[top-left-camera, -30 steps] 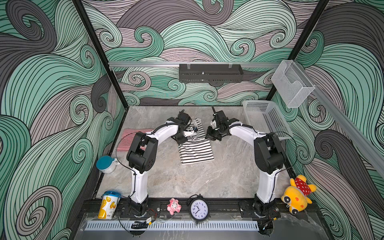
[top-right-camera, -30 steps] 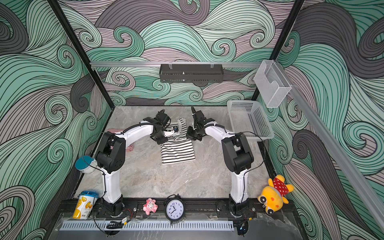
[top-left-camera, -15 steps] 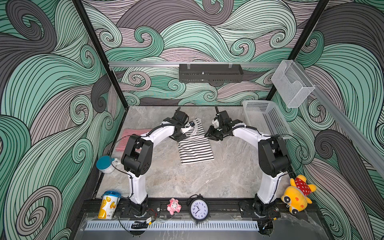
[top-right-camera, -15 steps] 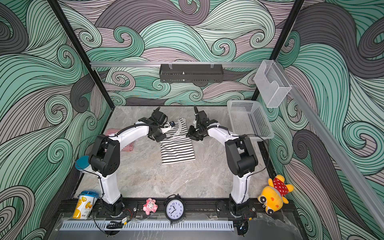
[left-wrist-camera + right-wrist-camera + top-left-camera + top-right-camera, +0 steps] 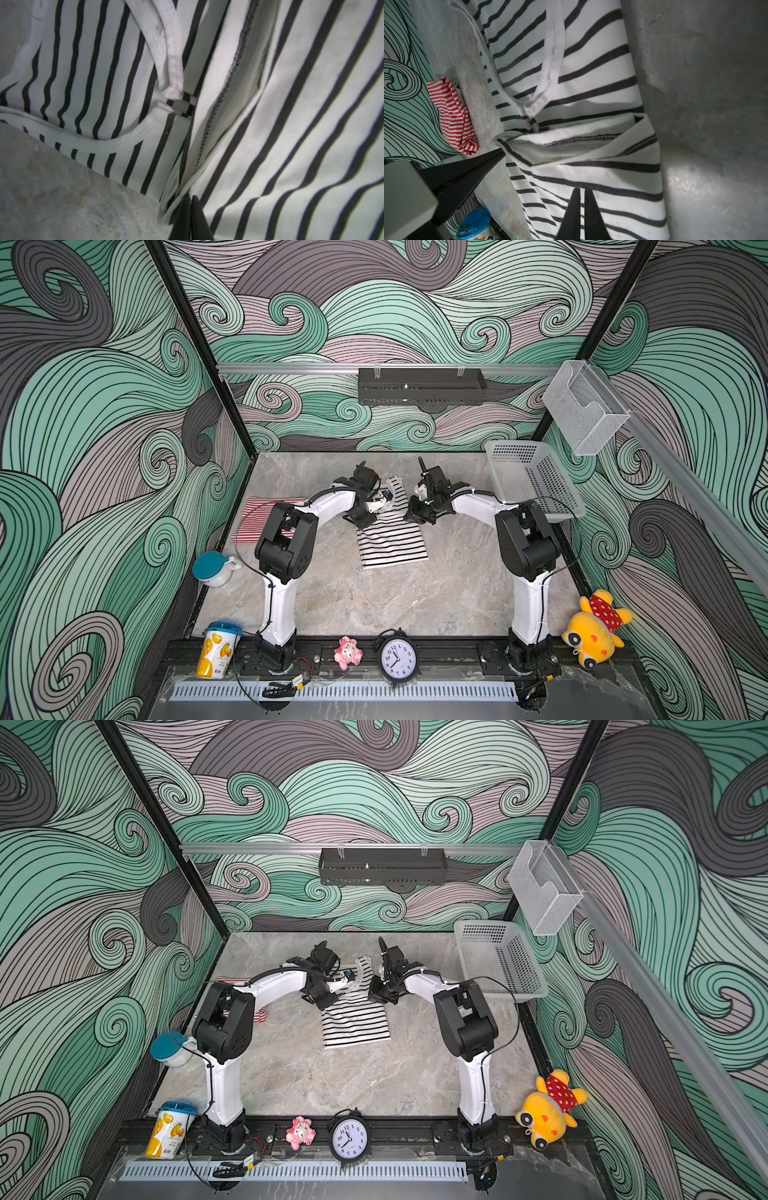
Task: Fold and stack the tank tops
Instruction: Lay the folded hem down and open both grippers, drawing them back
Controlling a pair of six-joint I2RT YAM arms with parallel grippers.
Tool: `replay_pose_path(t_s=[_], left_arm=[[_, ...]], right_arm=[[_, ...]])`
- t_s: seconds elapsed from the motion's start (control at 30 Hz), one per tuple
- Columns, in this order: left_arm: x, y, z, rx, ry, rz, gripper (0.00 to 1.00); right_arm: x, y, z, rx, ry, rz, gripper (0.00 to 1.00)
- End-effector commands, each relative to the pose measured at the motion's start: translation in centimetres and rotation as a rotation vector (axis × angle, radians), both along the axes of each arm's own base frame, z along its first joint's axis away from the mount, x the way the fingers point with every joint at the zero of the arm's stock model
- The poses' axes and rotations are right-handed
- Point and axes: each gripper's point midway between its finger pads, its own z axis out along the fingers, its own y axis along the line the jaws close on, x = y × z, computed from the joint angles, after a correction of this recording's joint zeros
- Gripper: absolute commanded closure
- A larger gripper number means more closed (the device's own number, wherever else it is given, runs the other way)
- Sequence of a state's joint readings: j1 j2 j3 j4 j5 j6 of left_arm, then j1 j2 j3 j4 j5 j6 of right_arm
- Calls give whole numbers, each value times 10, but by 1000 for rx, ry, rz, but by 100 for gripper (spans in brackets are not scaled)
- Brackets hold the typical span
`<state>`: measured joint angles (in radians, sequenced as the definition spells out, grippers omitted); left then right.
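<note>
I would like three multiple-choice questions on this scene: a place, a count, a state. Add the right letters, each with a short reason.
1. Where does the red-striped tank top lie?
A. in the basket
B. on the table, at its left edge
C. under the clock

2. How many tank tops are on the table?
A. one
B. three
C. two

3. How does the right pincer stand?
A. shut
B. wide open
C. out of view

1 B: it lies by that edge, partly behind the left arm.
2 C: the red-striped one and the black-striped tank top.
3 A: in the right wrist view its fingertips almost touch.
</note>
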<state>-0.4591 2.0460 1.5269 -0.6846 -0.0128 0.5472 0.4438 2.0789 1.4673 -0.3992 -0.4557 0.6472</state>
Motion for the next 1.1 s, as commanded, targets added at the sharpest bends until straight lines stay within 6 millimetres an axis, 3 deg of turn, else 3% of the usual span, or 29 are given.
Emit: replay_pose_path(t_s=[0.0, 0.2, 0.5, 0.7, 0.8, 0.9, 1.07], left_arm=[[14, -3, 9, -31, -11, 25, 93], [31, 3, -3, -21, 3, 75, 92], [26, 15, -17, 7, 30, 92, 92], [33, 30, -27, 82, 13, 127, 92], [38, 34, -14, 67, -25, 159, 87], [43, 37, 14, 43, -108, 188, 77], [32, 41, 54, -13, -194, 226, 71]], right_arm=[[13, 6, 3, 27, -6, -7, 91], [26, 5, -10, 29, 20, -28, 91], [35, -14, -25, -11, 42, -74, 91], [37, -15, -28, -19, 53, -66, 89], [35, -13, -9, 5, 20, -51, 87], [27, -15, 20, 29, -34, -50, 76], [-8, -22, 54, 64, -91, -61, 61]])
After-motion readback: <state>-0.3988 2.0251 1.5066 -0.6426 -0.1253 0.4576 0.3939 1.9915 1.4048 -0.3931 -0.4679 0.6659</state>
